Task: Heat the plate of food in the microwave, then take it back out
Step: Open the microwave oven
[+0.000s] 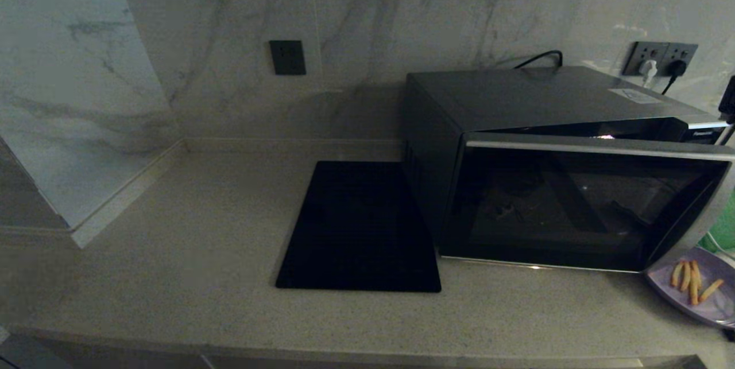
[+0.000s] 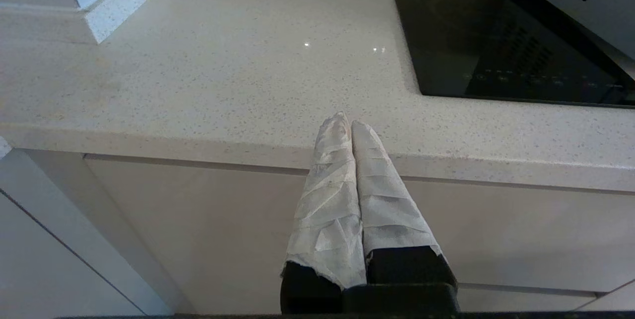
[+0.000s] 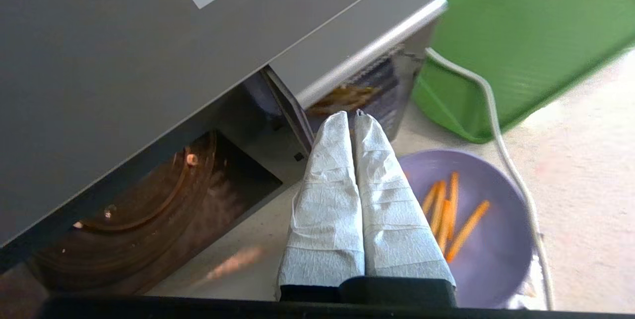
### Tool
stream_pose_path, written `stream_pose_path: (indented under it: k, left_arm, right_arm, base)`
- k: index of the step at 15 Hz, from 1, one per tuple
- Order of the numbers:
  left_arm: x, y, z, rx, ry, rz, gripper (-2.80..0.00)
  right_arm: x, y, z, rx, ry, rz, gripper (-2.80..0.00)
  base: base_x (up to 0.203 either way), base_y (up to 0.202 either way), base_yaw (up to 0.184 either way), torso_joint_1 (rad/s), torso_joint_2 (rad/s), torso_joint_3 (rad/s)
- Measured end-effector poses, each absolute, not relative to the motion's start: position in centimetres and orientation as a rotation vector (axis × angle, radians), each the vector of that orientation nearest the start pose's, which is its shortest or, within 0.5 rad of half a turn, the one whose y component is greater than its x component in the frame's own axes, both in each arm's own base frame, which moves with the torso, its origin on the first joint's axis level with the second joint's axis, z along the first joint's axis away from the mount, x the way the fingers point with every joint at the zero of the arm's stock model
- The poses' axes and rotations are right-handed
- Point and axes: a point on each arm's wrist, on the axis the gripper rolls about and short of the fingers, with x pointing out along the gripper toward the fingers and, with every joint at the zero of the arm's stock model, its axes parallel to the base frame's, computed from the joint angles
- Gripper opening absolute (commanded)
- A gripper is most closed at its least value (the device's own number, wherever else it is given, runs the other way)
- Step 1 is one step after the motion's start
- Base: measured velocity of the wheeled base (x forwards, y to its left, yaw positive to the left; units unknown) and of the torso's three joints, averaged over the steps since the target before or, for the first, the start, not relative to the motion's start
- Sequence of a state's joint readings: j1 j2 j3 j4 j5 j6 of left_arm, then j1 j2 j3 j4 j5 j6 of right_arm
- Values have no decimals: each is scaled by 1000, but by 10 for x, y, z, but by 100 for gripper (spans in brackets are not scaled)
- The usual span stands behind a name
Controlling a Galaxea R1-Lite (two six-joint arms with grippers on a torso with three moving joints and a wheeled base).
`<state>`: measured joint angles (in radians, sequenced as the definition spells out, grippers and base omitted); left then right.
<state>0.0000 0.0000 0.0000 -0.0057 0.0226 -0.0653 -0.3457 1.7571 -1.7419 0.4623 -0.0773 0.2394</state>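
The dark grey microwave (image 1: 540,128) stands on the counter at the right, its black glass door (image 1: 580,208) swung partly ajar; the right wrist view looks into its cavity (image 3: 149,210) through the gap. The lavender plate of food (image 1: 697,291) with several fries lies on the counter just right of the door's free edge. My right gripper (image 3: 351,116) is shut and empty, its wrapped tips at the door's edge (image 3: 357,95), above the plate of food (image 3: 476,229). My left gripper (image 2: 347,123) is shut and empty, held low by the counter's front edge, left of the microwave.
A flat black glass cooktop lies left of the microwave. A green tray (image 3: 516,36) stands behind the plate, and a white cable (image 3: 501,140) runs past the plate's rim. Wall sockets with plugs (image 1: 660,59) sit at the back right. A marble wall (image 1: 63,82) juts in on the left.
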Motion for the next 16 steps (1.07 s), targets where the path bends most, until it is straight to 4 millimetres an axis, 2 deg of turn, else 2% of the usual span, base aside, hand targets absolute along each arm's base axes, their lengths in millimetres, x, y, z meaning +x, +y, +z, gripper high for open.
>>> stream_pose_path:
  k: [7, 12, 16]
  left_arm:
    - [-23, 1, 76, -65, -6, 22, -280]
    - [-23, 0, 76, -65, -6, 22, -280]
    - [-23, 1, 76, -65, -6, 22, -280]
  right_arm:
    - [322, -119, 308, 319, 461, -419, -280]
    - [324, -119, 293, 332, 517, -417, -280]
    - [319, -116, 280, 355, 580, -382, -280]
  base:
    - [0, 0, 0, 0, 0, 0]
    - [0, 0, 0, 0, 0, 0]
    - [0, 0, 0, 0, 0, 0]
